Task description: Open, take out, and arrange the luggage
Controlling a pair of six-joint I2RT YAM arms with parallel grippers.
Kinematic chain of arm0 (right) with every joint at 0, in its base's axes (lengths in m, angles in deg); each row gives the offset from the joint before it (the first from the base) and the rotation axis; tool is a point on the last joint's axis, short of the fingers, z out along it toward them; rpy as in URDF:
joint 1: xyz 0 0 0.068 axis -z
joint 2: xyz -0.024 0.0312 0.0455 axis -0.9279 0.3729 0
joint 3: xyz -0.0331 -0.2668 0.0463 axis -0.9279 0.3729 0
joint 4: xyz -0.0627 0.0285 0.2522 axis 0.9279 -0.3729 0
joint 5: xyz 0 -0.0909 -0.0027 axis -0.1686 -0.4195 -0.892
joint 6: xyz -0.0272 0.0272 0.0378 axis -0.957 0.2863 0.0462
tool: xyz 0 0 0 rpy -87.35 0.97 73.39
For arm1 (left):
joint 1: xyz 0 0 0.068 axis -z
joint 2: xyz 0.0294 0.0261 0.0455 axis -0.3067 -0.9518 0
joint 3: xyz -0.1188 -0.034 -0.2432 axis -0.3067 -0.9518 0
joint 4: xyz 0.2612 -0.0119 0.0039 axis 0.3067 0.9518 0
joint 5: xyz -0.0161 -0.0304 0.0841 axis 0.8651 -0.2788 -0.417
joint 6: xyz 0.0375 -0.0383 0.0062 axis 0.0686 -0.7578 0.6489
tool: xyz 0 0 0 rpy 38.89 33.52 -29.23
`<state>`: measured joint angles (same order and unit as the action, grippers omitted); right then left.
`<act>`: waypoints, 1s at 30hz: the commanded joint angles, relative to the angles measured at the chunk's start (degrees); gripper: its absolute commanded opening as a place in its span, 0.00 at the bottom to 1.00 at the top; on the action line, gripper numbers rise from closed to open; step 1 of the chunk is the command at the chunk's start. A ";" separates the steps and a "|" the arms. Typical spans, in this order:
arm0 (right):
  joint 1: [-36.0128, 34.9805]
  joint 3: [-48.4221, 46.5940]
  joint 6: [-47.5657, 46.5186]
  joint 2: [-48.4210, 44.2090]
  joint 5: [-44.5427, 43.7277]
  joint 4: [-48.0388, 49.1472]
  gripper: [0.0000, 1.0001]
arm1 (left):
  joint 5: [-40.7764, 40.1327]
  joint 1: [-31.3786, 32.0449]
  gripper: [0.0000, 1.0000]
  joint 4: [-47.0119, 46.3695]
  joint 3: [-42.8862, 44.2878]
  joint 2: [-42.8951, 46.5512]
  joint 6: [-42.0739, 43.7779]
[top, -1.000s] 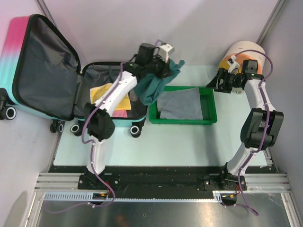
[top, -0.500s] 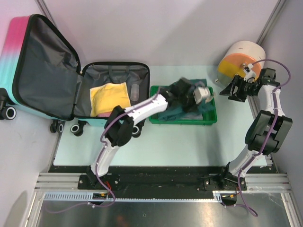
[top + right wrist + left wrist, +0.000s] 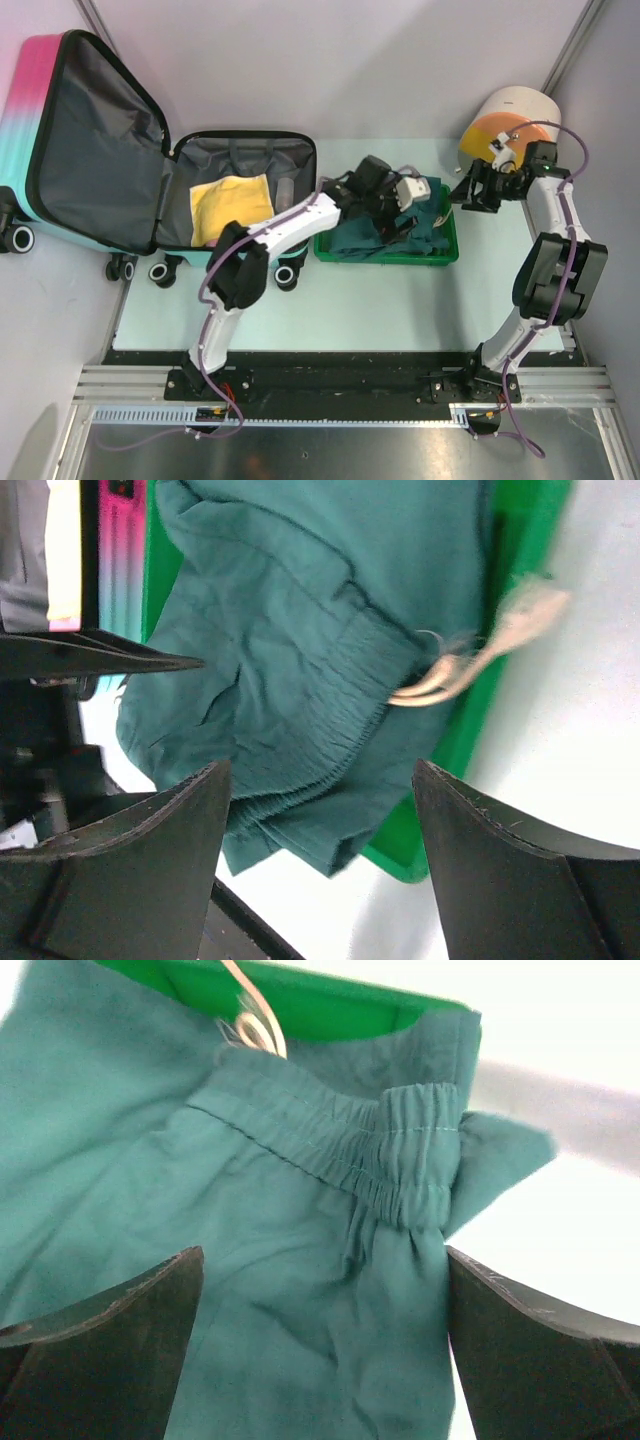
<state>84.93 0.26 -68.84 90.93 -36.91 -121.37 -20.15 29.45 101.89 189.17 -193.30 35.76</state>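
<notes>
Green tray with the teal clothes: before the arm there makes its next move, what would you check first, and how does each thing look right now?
1. Luggage lid open: ok, it stands wide open.
2. Left gripper open over the teal garment: ok, fingers wide apart.
3. Garment fully inside the green tray: not ok, one edge spills over the rim.
4. Right gripper free: ok, open and empty.
5. Luggage emptied: not ok, a yellow cloth lies inside.
</notes>
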 commanded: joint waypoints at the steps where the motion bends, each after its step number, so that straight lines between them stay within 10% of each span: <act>1: -5.82 -1.80 -1.26 -2.50 1.82 3.35 0.78 | 6.55 -3.26 1.00 1.90 1.91 16.03 -3.46; 9: -18.99 -1.19 -6.71 0.03 -0.11 1.17 0.77 | 7.79 -22.76 1.00 7.18 -8.09 27.13 -9.01; 16: -20.86 -1.27 -8.30 8.82 -10.02 1.07 0.76 | -6.87 -38.76 1.00 10.70 -19.70 28.90 -11.82; 30: -18.67 -7.69 -6.63 7.60 -6.97 0.02 0.76 | -14.44 -41.33 0.94 13.08 -33.70 21.37 13.58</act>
<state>65.91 -5.03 -75.84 103.17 -45.74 -121.42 -32.28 -12.37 115.55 153.78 -167.11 41.70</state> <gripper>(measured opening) 0.756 0.965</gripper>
